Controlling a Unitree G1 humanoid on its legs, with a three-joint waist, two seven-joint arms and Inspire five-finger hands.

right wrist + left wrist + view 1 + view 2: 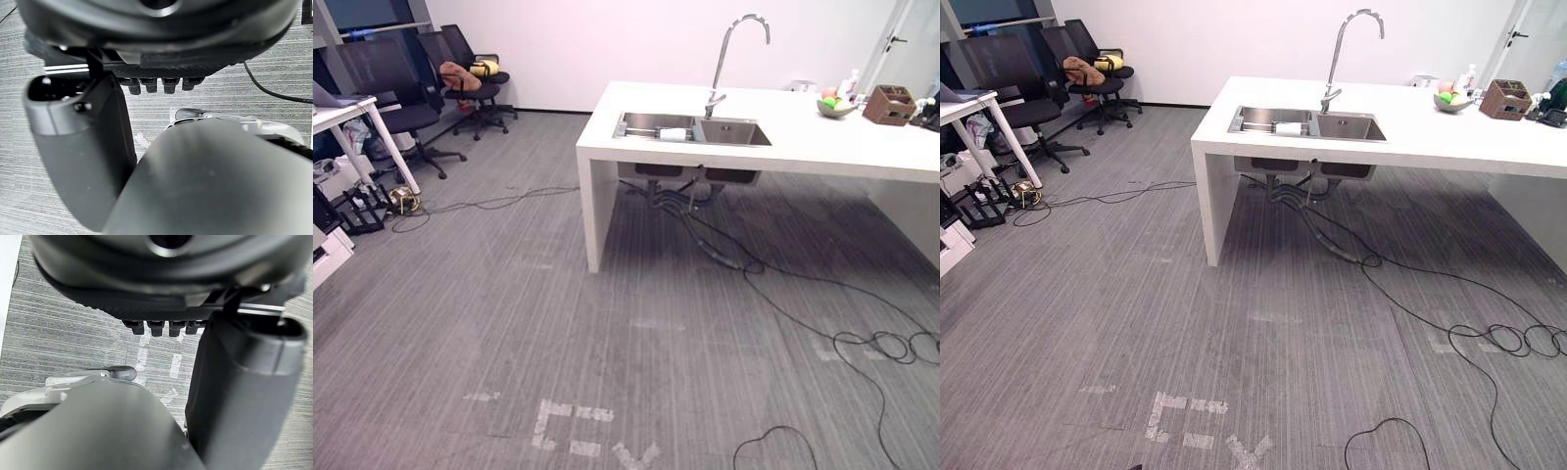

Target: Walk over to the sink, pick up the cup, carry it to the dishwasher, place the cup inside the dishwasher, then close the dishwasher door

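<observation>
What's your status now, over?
Left hand, right hand open, empty. White item in sink, maybe the cup. Cables across floor ahead.

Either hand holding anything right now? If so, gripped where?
Nothing held: the left hand and right hand both hang with relaxed fingers over the floor; the sink is across the room.
</observation>
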